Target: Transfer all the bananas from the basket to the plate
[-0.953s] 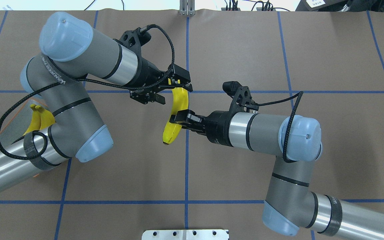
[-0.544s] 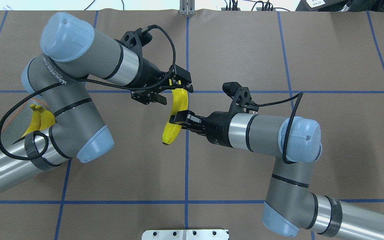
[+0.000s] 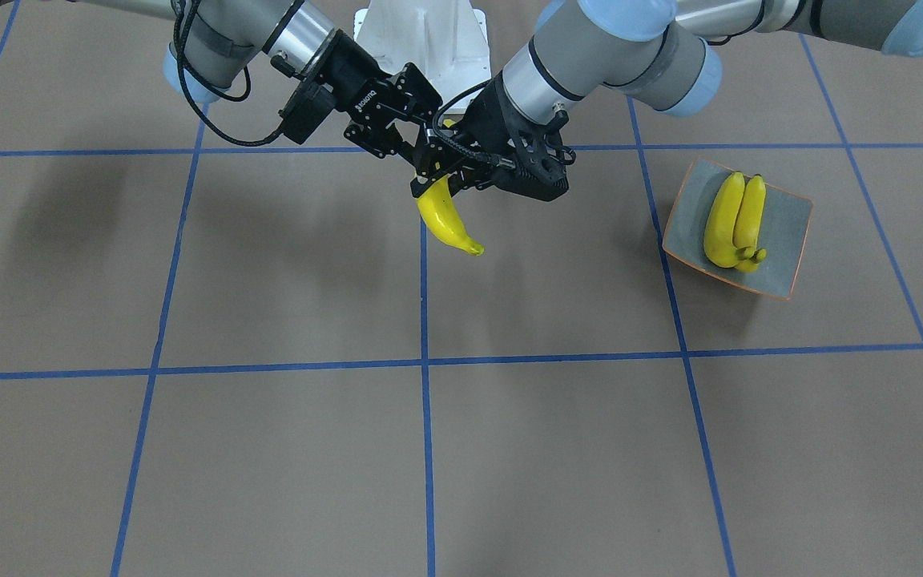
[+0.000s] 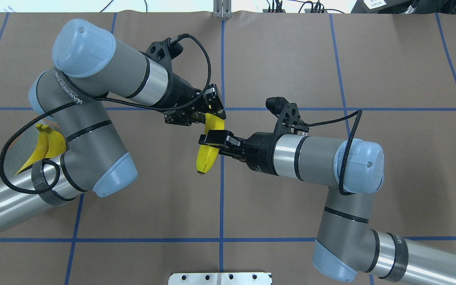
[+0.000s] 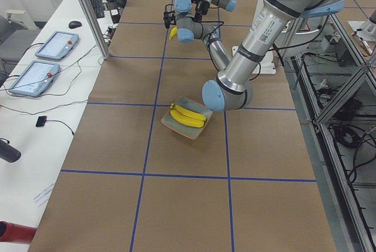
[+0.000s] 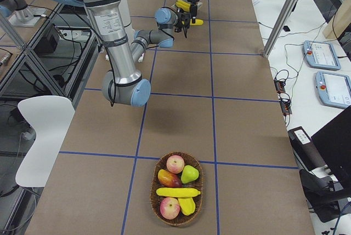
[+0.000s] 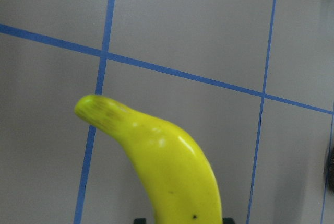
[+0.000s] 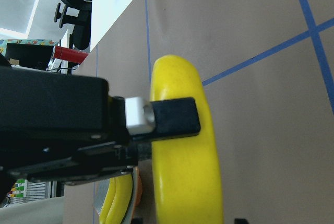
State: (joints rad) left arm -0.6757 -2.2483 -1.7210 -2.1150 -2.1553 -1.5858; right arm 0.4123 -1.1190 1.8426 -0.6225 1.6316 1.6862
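Observation:
A yellow banana (image 4: pixel 206 156) hangs in the air over the table's middle. My right gripper (image 4: pixel 211 141) is opening at its middle. My left gripper (image 4: pixel 209 112) is shut on its upper end; in the right wrist view one of its finger pads (image 8: pixel 174 114) lies flat on the peel. The grey-blue plate (image 3: pixel 792 215) with an orange rim sits on my left side and holds two bananas (image 3: pixel 732 220); my left arm half hides it from overhead. The wicker basket (image 6: pixel 153 190) stands at the table's far right end with another banana (image 6: pixel 178 192) in it.
The basket also holds apples and a green pear (image 6: pixel 190 173). The white robot base (image 3: pixel 421 32) is at the table's near edge. Tablets (image 5: pixel 56 45) and cables lie on a side bench. Brown table surface with blue tape lines spreads around the arms.
My left gripper has slid down toward the banana's upper end and its fingers have drawn in onto it. The right gripper and the banana have shifted only slightly.

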